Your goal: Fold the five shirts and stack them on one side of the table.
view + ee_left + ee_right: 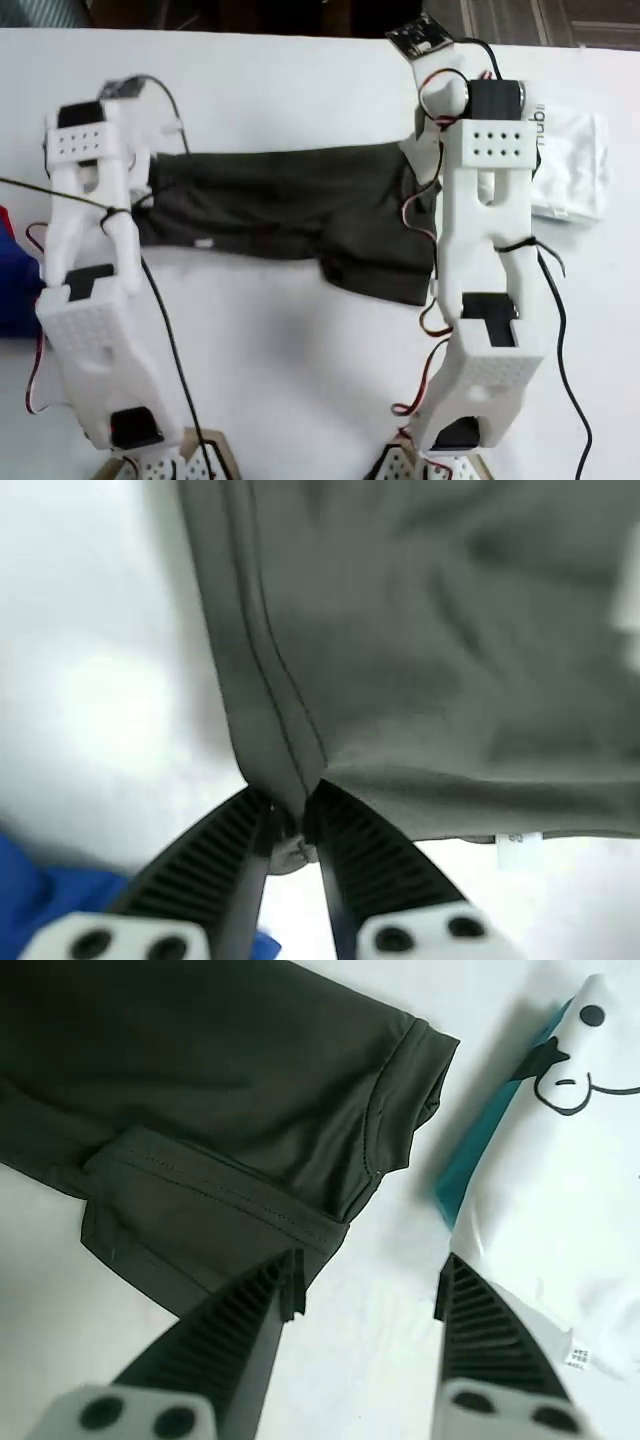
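Observation:
A dark olive shirt (290, 205) lies folded lengthwise across the middle of the white table (300, 380). My left gripper (290, 825) is shut on the hem corner of this shirt (400, 660) at its left end, under the left arm (95, 210). My right gripper (365, 1290) stands open just above the table beside the shirt's (200, 1100) right end, where a sleeve (400, 1100) sticks out; nothing is between its fingers. A folded white shirt (570, 165) with a printed figure lies at the right edge, next to the right arm (490, 220); it is also the white shirt (560, 1200) by the right gripper.
A blue garment (15, 280) lies at the table's left edge, seen as blue cloth (40, 900) behind the left gripper. Cables run along both arms. The near half of the table between the arm bases is bare white surface.

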Available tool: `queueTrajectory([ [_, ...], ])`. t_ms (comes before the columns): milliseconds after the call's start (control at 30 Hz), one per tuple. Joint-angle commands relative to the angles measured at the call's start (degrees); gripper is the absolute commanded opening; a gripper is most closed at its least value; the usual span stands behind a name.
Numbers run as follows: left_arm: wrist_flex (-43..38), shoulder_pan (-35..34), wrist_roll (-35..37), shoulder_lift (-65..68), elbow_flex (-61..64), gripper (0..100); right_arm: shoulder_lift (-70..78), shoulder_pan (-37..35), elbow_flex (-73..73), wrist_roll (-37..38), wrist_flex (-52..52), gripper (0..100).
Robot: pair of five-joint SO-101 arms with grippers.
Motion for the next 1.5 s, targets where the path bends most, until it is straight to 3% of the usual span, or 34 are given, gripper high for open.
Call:
queueTrajectory([
  [0,-0.4,0.6,0.3,-0.5,-5.1,3,-3.4,0.3,-0.2,0.5,0.8,21.5],
  [333,-4.1,-0.9,0.4,12.7,-6.7,4,-3.4,0.7,-0.2,0.5,0.8,21.5],
  [500,1.2,-2.4,0.4,13.5,-12.3,18,-3.4,0.4,-0.2,0.5,0.8,21.5],
  [667,9.8,-5.5,0.2,13.3,-25.4,17,-3.4,0.3,-0.2,0.4,0.8,21.5],
  [800,10.1,-5.1,0.6,13.8,-35.6,17,-2.9,-1.1,-0.2,0.0,-1.7,21.4],
  [1033,1.2,4.3,5.5,20.1,-37.4,17,7.5,-2.0,-0.4,-11.1,-14.7,21.1],
  [1167,-4.0,6.3,5.5,25.1,-37.5,17,15.9,-3.8,-0.9,-9.9,-19.5,21.2],
  [1467,-14.9,4.1,5.2,27.9,-37.0,17,28.8,-2.4,-0.9,-9.9,-33.8,21.2],
])
